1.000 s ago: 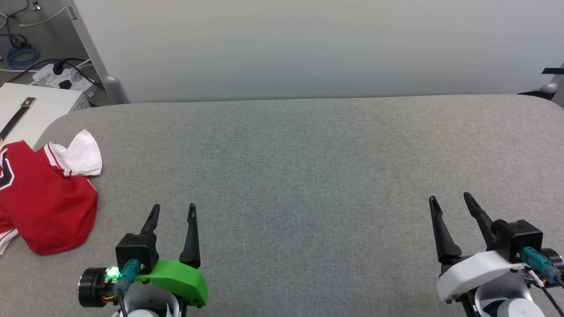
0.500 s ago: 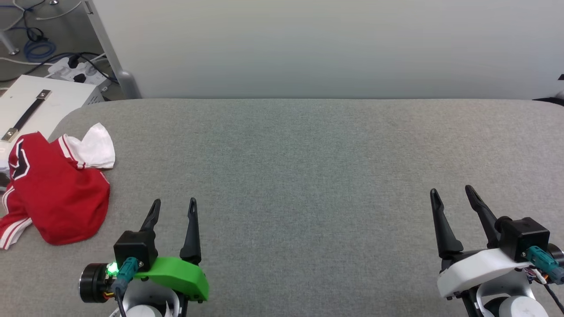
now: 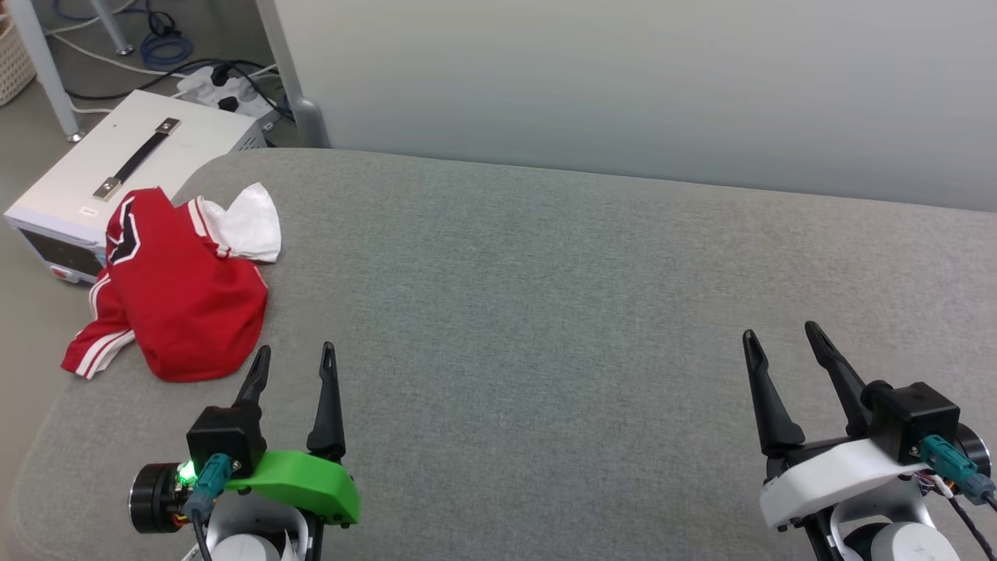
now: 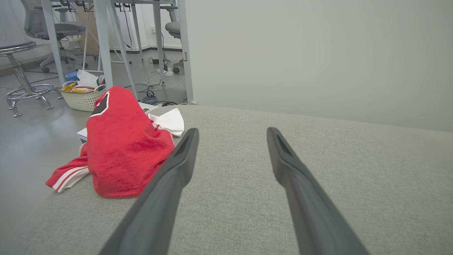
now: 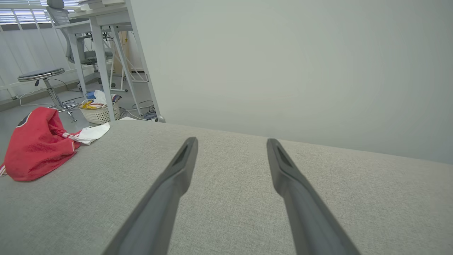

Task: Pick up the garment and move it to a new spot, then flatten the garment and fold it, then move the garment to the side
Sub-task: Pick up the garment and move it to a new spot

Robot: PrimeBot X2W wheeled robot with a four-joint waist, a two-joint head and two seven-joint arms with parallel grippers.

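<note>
Now, step in hand: the first step, the pick-up; not yet begun, judged from both grippers being empty and clear of the cloth
Garment: the garment [image 3: 183, 304] lay in a crumpled red heap at the far left corner of the grey table [image 3: 545, 312], one white sleeve spread toward the middle and a red-and-white striped edge reaching the table's left border; print mostly lost in the folds
Left gripper: the left gripper [image 3: 296, 349] hovered over the table just beside the heap's near edge, fingers parted, nothing between them
Right gripper: the right gripper [image 3: 780, 331] was well apart from the garment, at the table's right side, fingers likewise spread and empty
Next move (judgement): the left arm would need to swing left and forward, come down on the top of the heap or on a thick fold, and close on enough cloth that it does not slip out; the right arm looked too far off to help unless the body turned
Risk (judgement): the heap sat near the edge, so a push instead of a pinch could send it off the table
Container 1: the white woven basket [image 4: 83, 102] on the floor beyond the table held yellow and pale items, too small to identify
Container 2: the white box [image 3: 74, 187] with a dark handle strap stood on the floor next to that corner, closed; contents hidden
</note>
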